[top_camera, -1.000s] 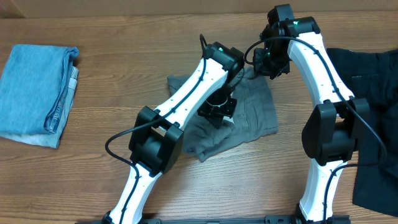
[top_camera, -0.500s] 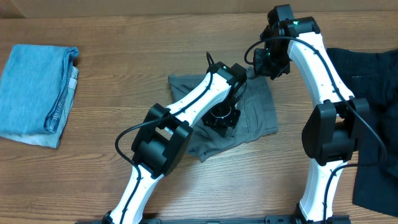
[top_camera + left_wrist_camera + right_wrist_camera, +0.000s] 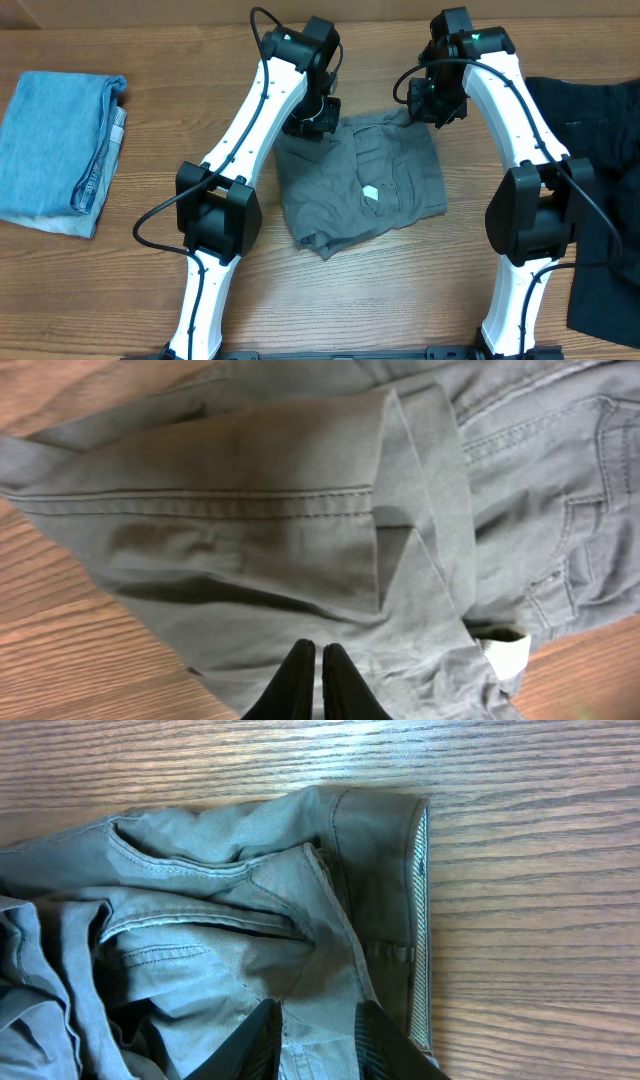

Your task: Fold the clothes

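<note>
Grey shorts (image 3: 330, 200) rumpled on wooden table (image 3: 150, 130).

Shorts (image 3: 400, 180) lie in the middle of the surface (image 3: 150, 270), between the two arms. A small label (image 3: 370, 193) sits on top of them, near their middle. Left wrist view: one flap of the shorts lies doubled over the layer beneath.

Folded garment (image 3: 55, 150) at the far left edge, well apart from the shorts. Spread garment (image 3: 600, 150) at the right edge, running out of view; the right arm's lower links stand in front of its left part.

Left tool (image 3: 312, 118) over the shorts' far left corner. Right tool (image 3: 432, 100) over their far right corner, both fingers above the cloth.
</note>
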Robot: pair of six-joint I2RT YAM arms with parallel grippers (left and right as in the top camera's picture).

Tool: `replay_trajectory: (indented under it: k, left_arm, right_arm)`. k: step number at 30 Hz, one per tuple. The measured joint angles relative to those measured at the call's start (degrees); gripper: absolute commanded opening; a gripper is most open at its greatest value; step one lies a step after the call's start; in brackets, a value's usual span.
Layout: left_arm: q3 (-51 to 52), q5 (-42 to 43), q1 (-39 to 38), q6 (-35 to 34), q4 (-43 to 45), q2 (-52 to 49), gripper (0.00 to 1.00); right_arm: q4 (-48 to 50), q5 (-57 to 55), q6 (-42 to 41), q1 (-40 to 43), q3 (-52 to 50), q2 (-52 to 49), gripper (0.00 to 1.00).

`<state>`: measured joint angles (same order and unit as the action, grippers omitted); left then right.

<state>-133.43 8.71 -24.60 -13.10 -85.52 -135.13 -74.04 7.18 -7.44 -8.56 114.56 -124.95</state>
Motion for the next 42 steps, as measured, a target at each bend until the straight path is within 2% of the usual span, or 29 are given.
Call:
replay_trajectory:
  k: [8, 9, 11, 14, 16, 18, 20, 22, 23, 24, 25, 29, 31, 34, 36, 39, 40, 42]
  left_arm:
    - [0.0, -0.9, 0.0, 0.0, 2.5, -3.6, 0.04]
    - [0.0, -0.9, 0.0, 0.0, 4.9, -5.8, 0.09]
    - [0.1, -0.9, 0.0, 0.0, 9.5, -8.6, 0.25]
    - [0.3, -1.1, 0.0, -0.2, 15.7, -10.1, 0.27]
    - [0.3, -1.1, 0.0, -0.2, 17.5, -10.4, 0.44]
    - [-2.3, -1.3, 0.0, -0.1, 14.1, -10.5, 0.46]
    - [-8.4, -1.4, 0.0, -0.2, 7.9, -10.5, 0.53]
    - [-14.5, -1.5, 0.0, -0.3, 3.7, -8.0, 0.61]
    - [-15.6, -1.5, 0.0, -0.2, 1.2, -5.0, 0.63]
    - [-16.4, -1.5, 0.0, -0.4, -0.4, -2.9, 0.67]
    - [-17.2, -1.5, 0.0, -0.9, -4.4, -0.1, 0.68]
    - [-16.5, -1.5, 0.0, -2.0, -10.8, -1.0, 0.71]
    - [-12.8, 0.6, -0.2, -2.9, -11.2, -1.6, 0.70]
    - [-5.1, 2.7, -0.8, -3.3, -10.5, -2.0, 0.69]
    - [-0.1, 3.7, -1.6, -3.3, -8.1, -2.3, 0.69]
    - [6.5, 5.0, -3.6, -3.3, -3.8, -2.5, 0.69]
    - [8.1, 5.1, -4.2, -3.3, -2.7, -2.5, 0.69]
    - [11.8, 5.3, -6.0, -3.3, -0.6, -2.7, 0.68]
  right_arm:
    - [-0.1, 0.0, 0.0, 0.0, 0.0, 0.0, 0.29]
    - [-0.1, 0.0, 0.0, 0.0, 0.0, 0.0, 0.31]
    - [0.0, -0.2, 0.0, 0.0, 0.0, 0.0, 0.34]
    - [1.0, -1.1, 0.0, 0.0, 0.0, 0.0, 0.34]
    - [2.1, -1.4, 0.0, 0.0, 0.0, 0.0, 0.35]
    - [2.1, -1.4, 0.0, 0.0, 0.0, 0.0, 0.40]
    - [0.6, -1.8, -0.1, 0.0, 0.0, 0.0, 0.54]
    - [0.3, -2.1, -0.3, 0.4, 0.0, 0.0, 0.62]
    - [-0.3, -2.1, 0.0, 1.4, 0.1, 0.0, 0.74]
    - [-1.5, -1.1, 0.0, 3.3, 0.1, 0.0, 0.81]
    - [-2.5, 0.2, 0.2, 5.5, 0.1, 0.0, 0.82]
    - [-2.6, 6.8, 4.9, 9.9, -5.6, 0.0, 0.83]
    - [4.2, 9.4, 7.1, 9.3, -15.6, -0.2, 0.83]
    - [11.1, 15.7, 11.3, 9.4, -24.4, 0.9, 0.82]
    - [12.7, 19.9, 14.5, 9.8, -27.4, 2.1, 0.73]
    - [15.8, 25.0, 16.7, 9.9, -30.8, 2.7, 0.52]
    - [17.6, 26.6, 17.4, 10.0, -32.3, 2.9, 0.40]
    - [19.6, 28.1, 17.9, 10.2, -34.1, 3.0, 0.09]
